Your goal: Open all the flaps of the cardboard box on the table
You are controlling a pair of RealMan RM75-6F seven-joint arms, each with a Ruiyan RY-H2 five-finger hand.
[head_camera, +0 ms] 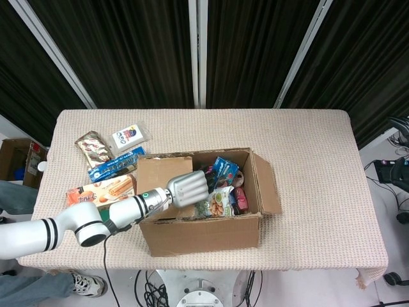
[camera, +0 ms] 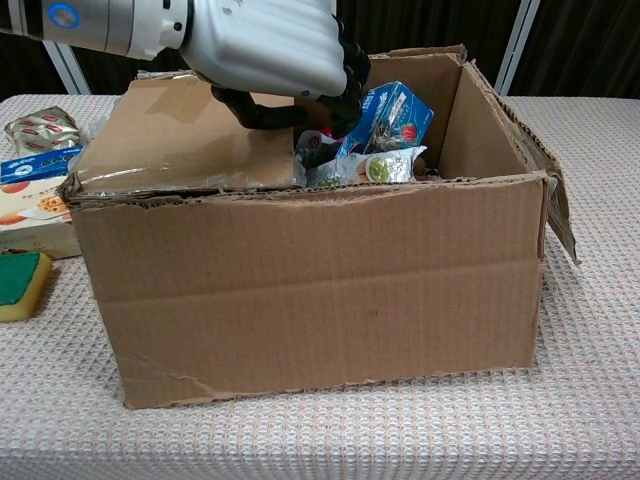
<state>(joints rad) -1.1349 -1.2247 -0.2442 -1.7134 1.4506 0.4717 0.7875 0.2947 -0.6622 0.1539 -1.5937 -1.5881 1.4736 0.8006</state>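
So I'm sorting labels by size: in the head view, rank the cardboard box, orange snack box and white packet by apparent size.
1. cardboard box
2. orange snack box, partly hidden by the arm
3. white packet
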